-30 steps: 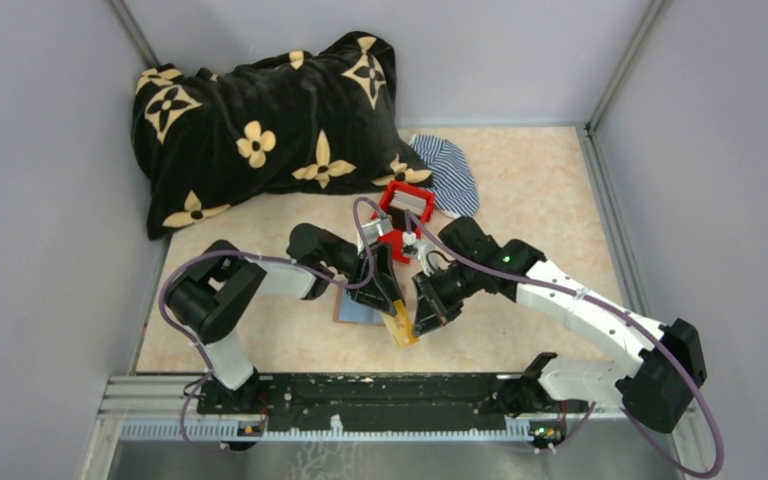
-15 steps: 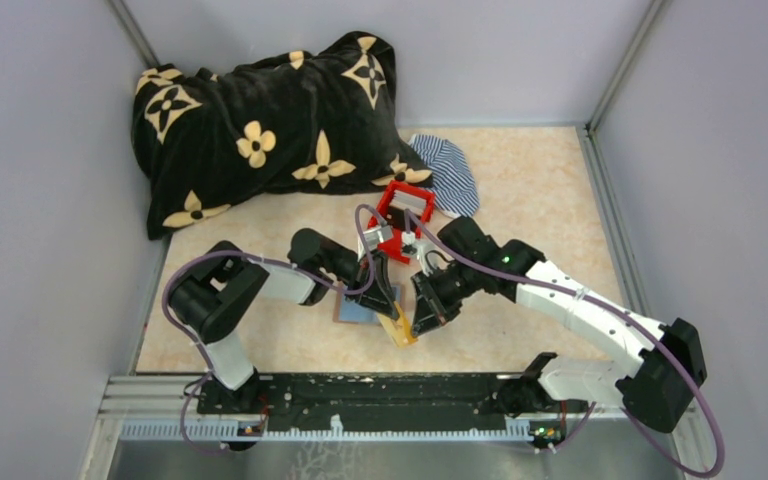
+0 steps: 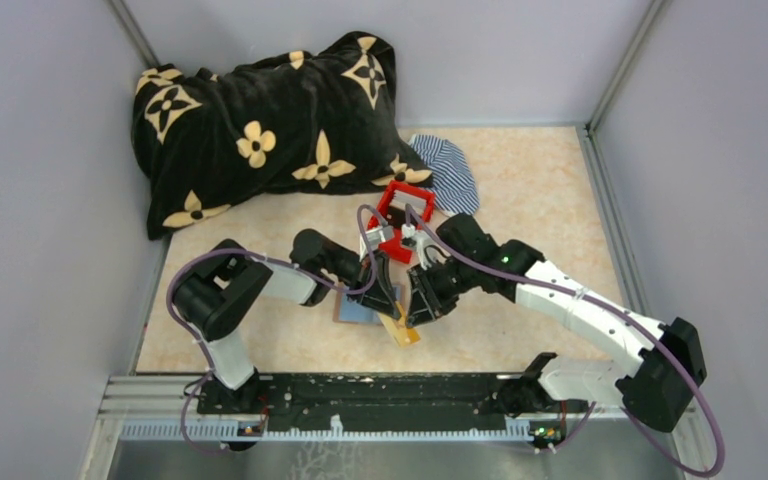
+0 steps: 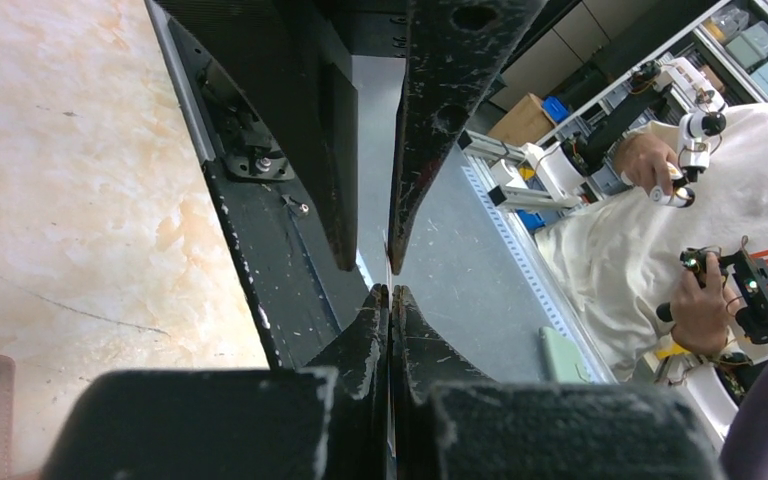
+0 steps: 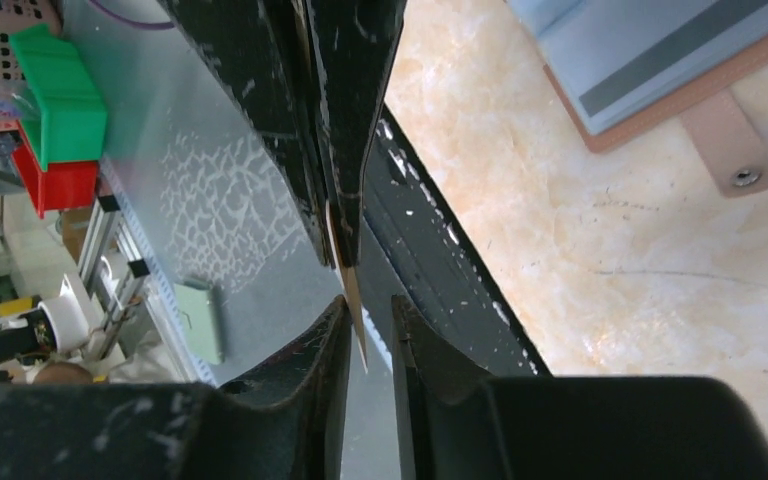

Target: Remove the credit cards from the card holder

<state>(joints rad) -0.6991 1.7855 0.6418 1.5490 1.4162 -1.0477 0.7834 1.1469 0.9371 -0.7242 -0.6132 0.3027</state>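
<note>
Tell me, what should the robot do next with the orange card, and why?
Probably close the right gripper on the orange card again, then open the left. The left gripper is shut on it and the right jaws stand apart, so the left can steady it while the right takes a new grip.

Robotics laboratory, teleoperation cell. Grey wall panels (image 3: 50,200) set in aluminium posts (image 3: 620,65) close off the left, far and right sides of a table (image 3: 540,190) with a marbled beige top. At its near edge a black mounting rail (image 3: 380,392) on slotted aluminium profile carries the left arm (image 3: 260,285) and the right arm (image 3: 570,300), both trailing purple cables (image 3: 175,290). The wrist views look past the near edge into the room. There a person in a white T-shirt (image 4: 640,250) grips hand-held controllers (image 4: 750,295), with a cardboard box (image 4: 525,118) and shelved storage bins (image 4: 750,30) behind. A green bin (image 5: 55,95) and a red bin (image 5: 60,185) sit on racking.
</note>
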